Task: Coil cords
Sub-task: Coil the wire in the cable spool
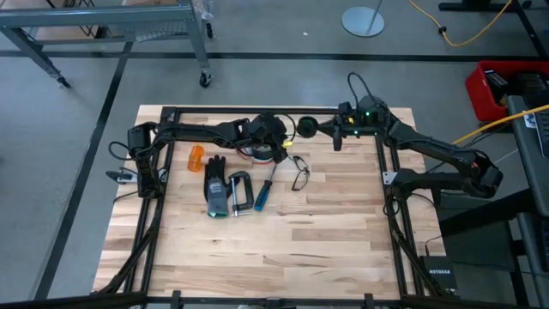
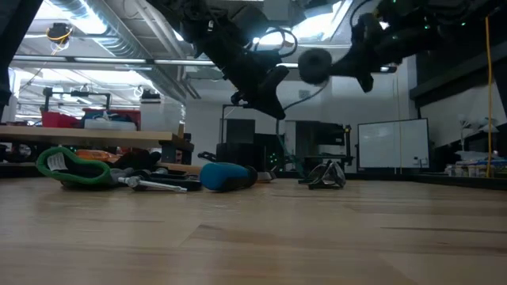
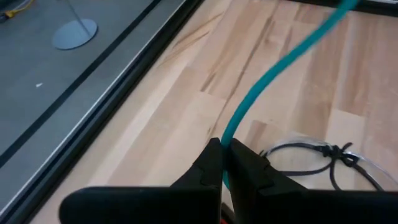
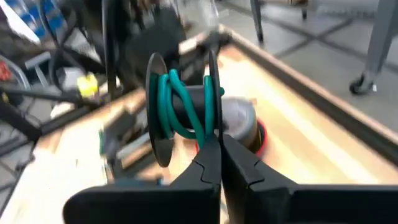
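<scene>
Near the desk's far edge, the left tool (image 3: 222, 163) is clenched on the teal cord (image 3: 273, 74) above the desk (image 1: 326, 232). The right tool (image 4: 220, 149) grips a black spool (image 4: 183, 106) wound with that cord.

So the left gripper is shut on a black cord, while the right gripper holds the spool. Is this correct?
Not quite. The left gripper is shut on a teal-green cord, not a black one, as the left wrist view shows. The right gripper does hold the spool.
</scene>
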`<control>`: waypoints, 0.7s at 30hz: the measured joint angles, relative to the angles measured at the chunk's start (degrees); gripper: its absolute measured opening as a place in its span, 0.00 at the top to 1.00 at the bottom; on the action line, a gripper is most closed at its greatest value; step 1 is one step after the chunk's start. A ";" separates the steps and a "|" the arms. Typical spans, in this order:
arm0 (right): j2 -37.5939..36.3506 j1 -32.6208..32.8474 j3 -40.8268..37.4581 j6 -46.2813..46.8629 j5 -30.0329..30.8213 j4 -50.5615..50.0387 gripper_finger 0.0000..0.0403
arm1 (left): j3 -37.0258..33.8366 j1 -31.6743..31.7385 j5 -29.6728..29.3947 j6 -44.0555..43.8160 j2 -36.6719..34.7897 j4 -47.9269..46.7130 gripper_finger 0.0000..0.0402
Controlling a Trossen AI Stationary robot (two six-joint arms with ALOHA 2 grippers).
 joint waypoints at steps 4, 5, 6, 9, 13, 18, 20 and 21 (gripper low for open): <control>-0.04 0.03 0.00 -2.18 0.76 -6.44 1.00 | 0.01 0.50 0.01 0.00 0.00 0.05 1.00; -0.04 0.03 0.00 -2.64 1.60 -7.57 1.00 | 0.00 0.55 0.01 0.00 0.00 0.05 1.00; -0.04 0.03 0.00 -2.91 2.49 -8.55 1.00 | 0.02 0.55 0.01 0.00 0.00 0.05 1.00; -0.04 0.03 0.00 -3.03 5.62 -10.75 1.00 | 0.00 0.51 0.04 0.00 0.00 0.07 1.00; 0.00 0.03 0.00 -3.07 8.35 -13.45 1.00 | 0.00 0.62 0.04 0.00 0.00 0.09 1.00; 0.02 0.27 0.00 -3.05 8.91 -15.40 1.00 | 0.00 1.17 0.08 0.00 0.00 0.15 1.00; 0.02 1.16 0.00 -3.29 9.06 -16.12 1.00 | 0.00 1.47 0.10 0.00 0.00 0.31 1.00; 0.02 1.69 0.00 -3.94 9.28 -16.25 1.00 | 0.00 1.57 0.10 0.00 0.00 0.57 1.00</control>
